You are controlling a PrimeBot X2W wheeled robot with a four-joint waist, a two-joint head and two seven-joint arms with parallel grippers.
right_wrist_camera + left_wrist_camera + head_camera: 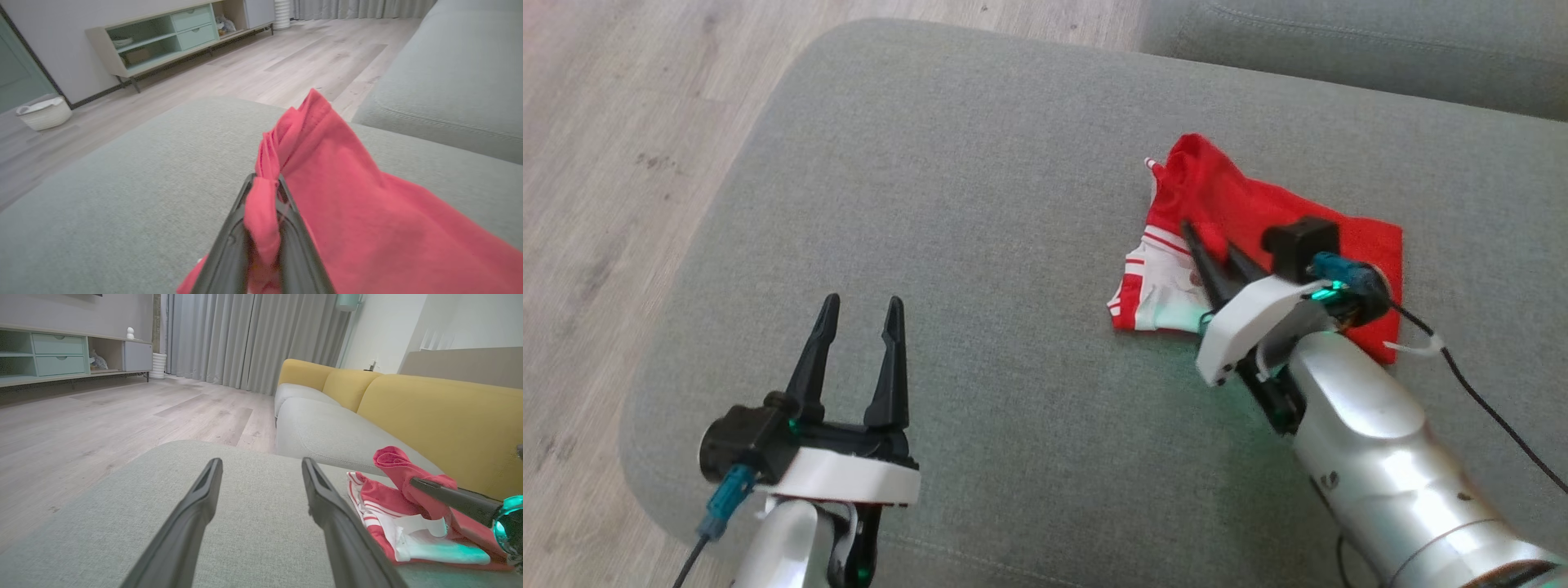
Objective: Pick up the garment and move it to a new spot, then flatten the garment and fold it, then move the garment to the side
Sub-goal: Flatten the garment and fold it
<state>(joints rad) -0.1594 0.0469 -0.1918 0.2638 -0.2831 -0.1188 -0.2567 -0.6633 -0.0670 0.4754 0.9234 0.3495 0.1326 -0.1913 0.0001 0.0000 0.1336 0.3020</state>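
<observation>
- One grey cushion point(1013, 204) spans the head view.
- One red-and-white garment point(1258, 212) lies crumpled on it at 2 o'clock.
- Right gripper point(1207, 237), from 4 o'clock, pinches a red fold of it.
- Left gripper point(863, 300), at 7 o'clock, gapes, grasping nothing.

The garment point(1241, 204) is red, with a white panel edged in red-and-white stripes. The cushion point(980, 204) under it is plain grey-green; the sofa back point(441, 416) behind the garment is mustard yellow. The left end effector point(863, 300) and right end effector point(1209, 237) are black on white mounts; a greenish tint, perhaps lamp glow, colours the panel.
</observation>
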